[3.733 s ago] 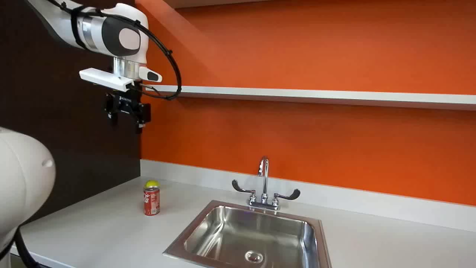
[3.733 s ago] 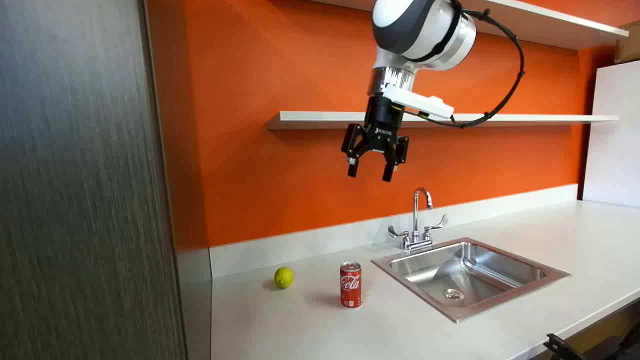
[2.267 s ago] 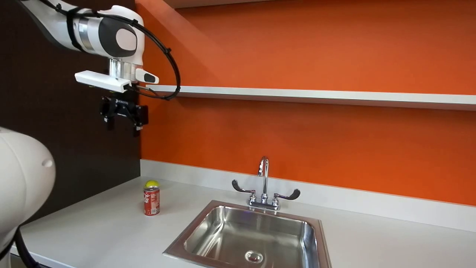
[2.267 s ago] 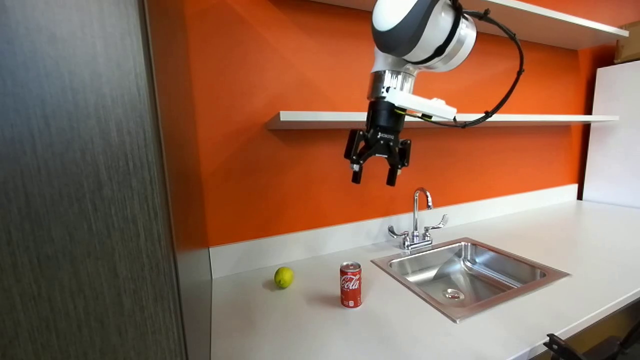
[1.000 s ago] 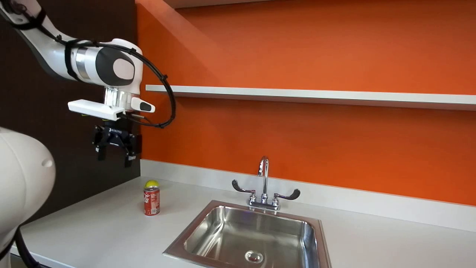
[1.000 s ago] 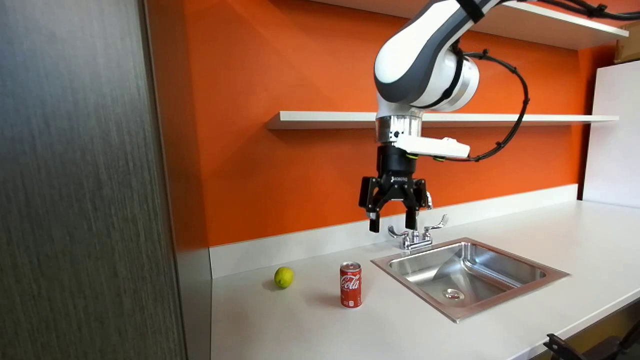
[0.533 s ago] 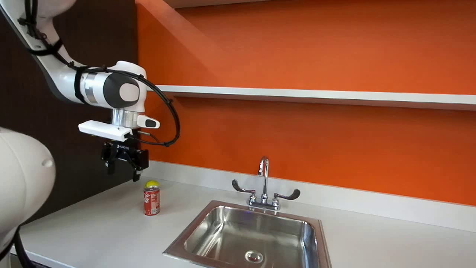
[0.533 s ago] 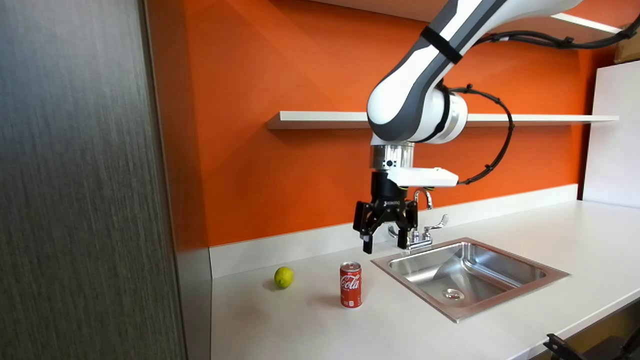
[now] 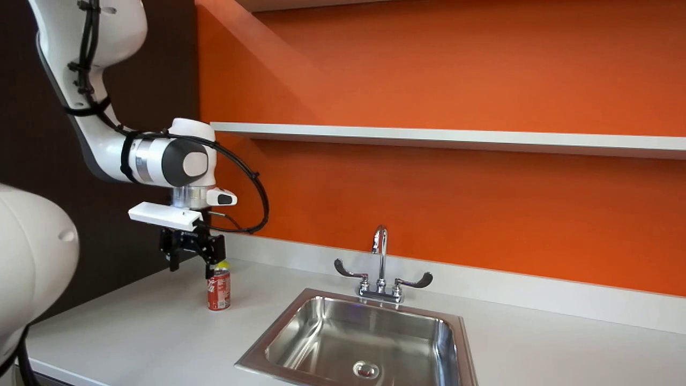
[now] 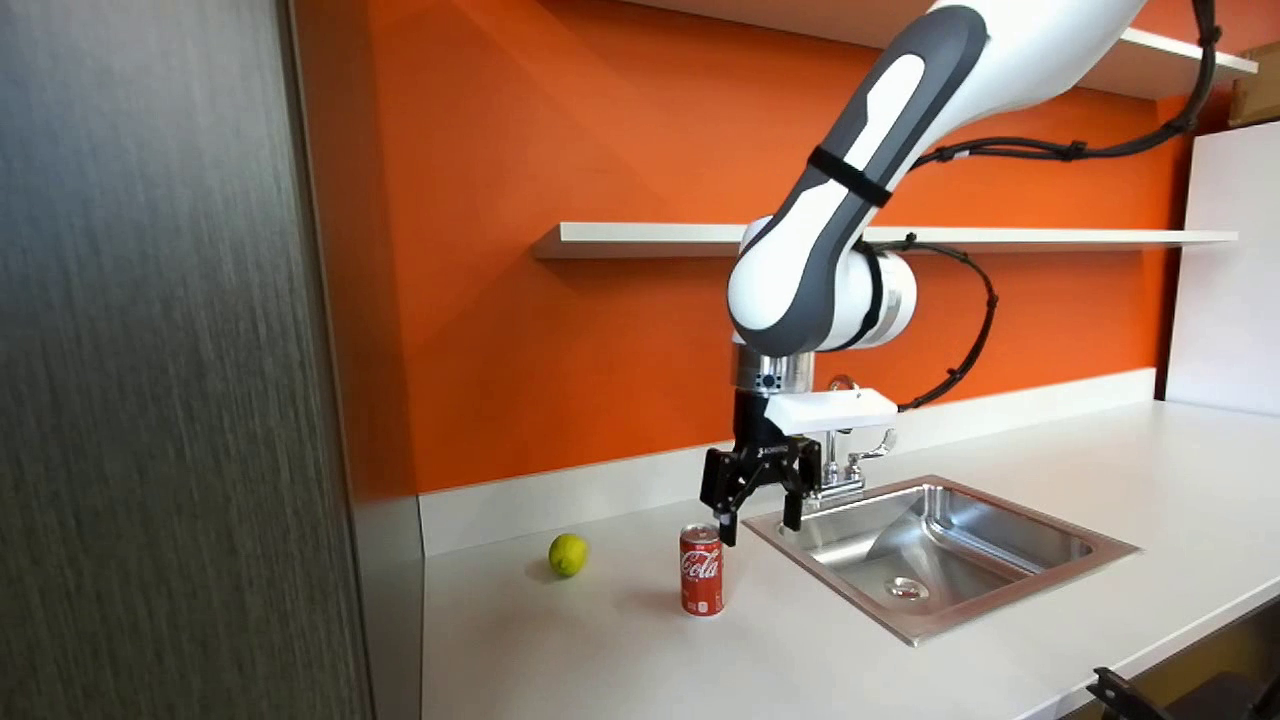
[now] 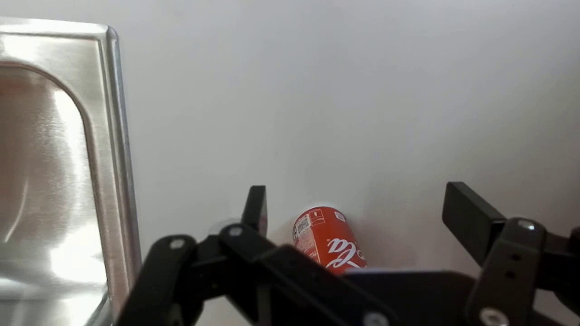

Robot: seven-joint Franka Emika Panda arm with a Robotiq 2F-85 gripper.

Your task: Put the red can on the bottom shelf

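The red can [image 9: 218, 294] stands upright on the grey countertop; it also shows in an exterior view [image 10: 701, 578]. In the wrist view the can [image 11: 328, 237] appears between the two fingers, nearer the left one, its upper part hidden by the gripper body. My gripper [image 10: 760, 528] is open and empty, pointing down, with its fingertips close to the height of the can's top. The same gripper [image 9: 192, 269] overlaps the can's top edge in that view; I cannot tell whether they touch. The bottom shelf [image 9: 450, 135] is a long pale board on the orange wall, well above the can.
A yellow-green ball [image 10: 568, 555] lies on the counter near the can. A steel sink [image 10: 1090, 555] with a tap [image 9: 381, 257] is set into the counter beside it. A dark panel [image 10: 200, 400] bounds the counter's end. A higher shelf [image 10: 1190, 62] hangs above.
My gripper has come down from beside the shelf to near the can's top, staying open. In the last second it moved down and closer to the can. The can has not moved.
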